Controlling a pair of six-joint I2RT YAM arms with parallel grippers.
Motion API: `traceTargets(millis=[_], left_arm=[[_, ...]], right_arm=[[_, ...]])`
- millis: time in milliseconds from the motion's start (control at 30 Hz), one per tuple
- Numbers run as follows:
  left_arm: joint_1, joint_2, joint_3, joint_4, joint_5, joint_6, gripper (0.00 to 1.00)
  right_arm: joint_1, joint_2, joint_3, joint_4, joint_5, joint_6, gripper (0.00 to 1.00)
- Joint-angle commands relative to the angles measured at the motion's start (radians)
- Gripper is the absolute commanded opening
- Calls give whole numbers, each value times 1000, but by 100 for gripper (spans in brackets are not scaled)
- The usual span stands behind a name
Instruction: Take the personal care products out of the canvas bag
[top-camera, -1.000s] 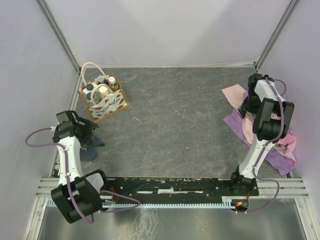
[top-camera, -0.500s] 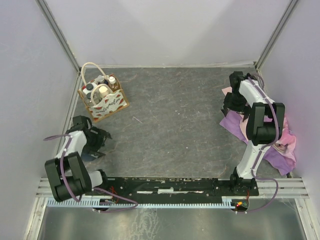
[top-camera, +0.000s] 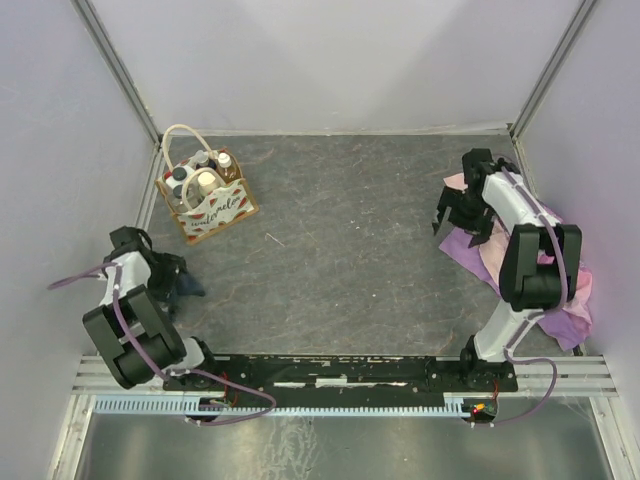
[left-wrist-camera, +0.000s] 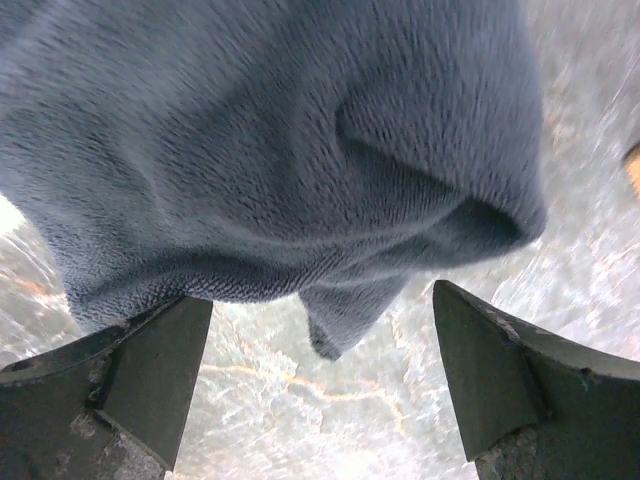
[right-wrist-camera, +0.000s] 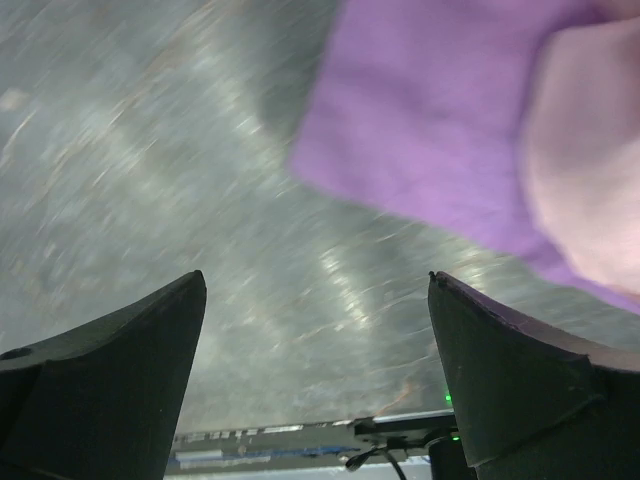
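The canvas bag (top-camera: 212, 208) stands upright at the far left of the table, with its cream handles raised. Inside it are the personal care products (top-camera: 199, 178), several small bottles and jars with white and dark caps. My left gripper (top-camera: 178, 276) is well in front of the bag, low over a dark grey cloth (left-wrist-camera: 270, 150). It is open (left-wrist-camera: 320, 375) and holds nothing. My right gripper (top-camera: 444, 222) is at the far right, by the edge of a pink-purple cloth (right-wrist-camera: 440, 130). It is wide open (right-wrist-camera: 315, 375) over bare table and empty.
The dark grey cloth (top-camera: 190, 289) lies by the left wall in front of the bag. The pink-purple cloth (top-camera: 520, 265) spreads along the right wall. A small pale scrap (top-camera: 274, 239) lies right of the bag. The arms' base rail (top-camera: 340, 370) runs along the near edge.
My left arm has swung back toward the left wall and lowered its gripper over the dark cloth. My right gripper has moved left, off the pink-purple cloth's edge.
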Motion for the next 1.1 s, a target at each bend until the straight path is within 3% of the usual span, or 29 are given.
traceTargets(millis=[0,133,467,700,867,1067], left_arm=[[59,54,74,38,-62,45,97],[109,123,92,72,-91,31,97],[179,127,142,108,-168,2,97],[183,54,181,116,-227,3,95],[180,-82,133,151,-103,-18,93],[157,-224,52,217,86,-20,87]], right_arm=[[132,-159,-82,155,-284,-36,100],[305,-212,-95,163,-317,-54,100],[516,-206,0,209,-335,-110,100],[598,-102,57,508,-405,-174,100],[642,88,267,570,-484,-147,100],[687,284,506,671,-470,-107,97]])
